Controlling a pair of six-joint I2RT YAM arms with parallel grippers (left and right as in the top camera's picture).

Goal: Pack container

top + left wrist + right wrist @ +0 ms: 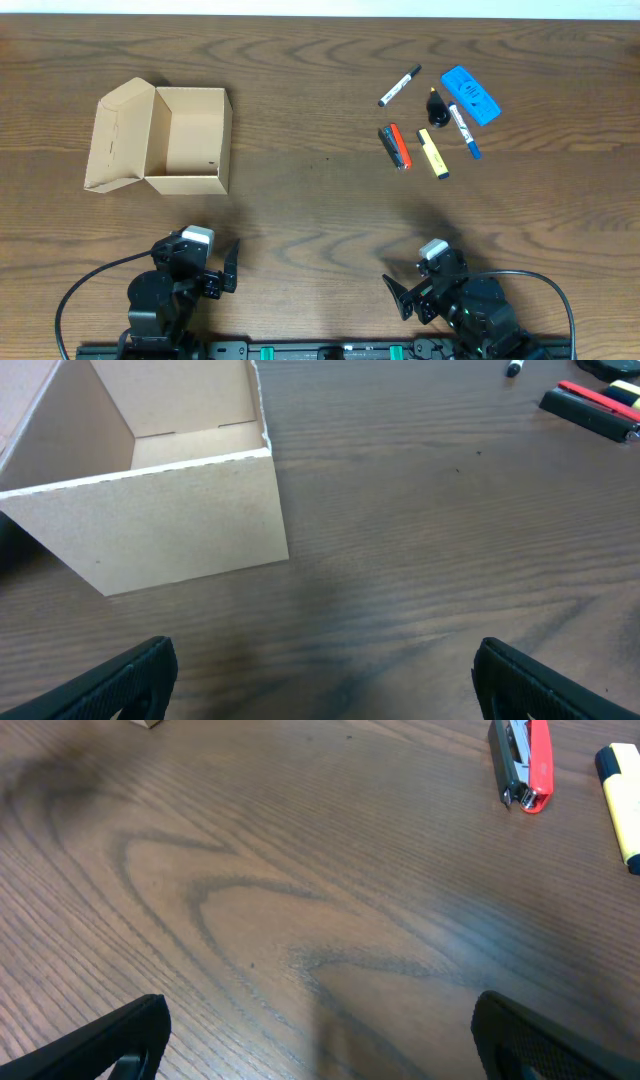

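Observation:
The container (187,183) is a plain tan cardboard box at the left of the table. Its flap lid (118,135) lies open to the left and the inside shows empty. In the left wrist view its front wall (180,525) stands ahead and to the left. My left gripper (205,265) (320,685) is open near the front edge, short of the box and holding nothing. My right gripper (415,285) (320,1040) is open over bare wood at the front right.
At the back right lie a black-and-white marker (399,86), a blue flat pack (470,94), a small black piece (437,104), a blue pen (463,130), a yellow highlighter (433,154) (622,790) and a red-and-black stapler (395,146) (525,755).

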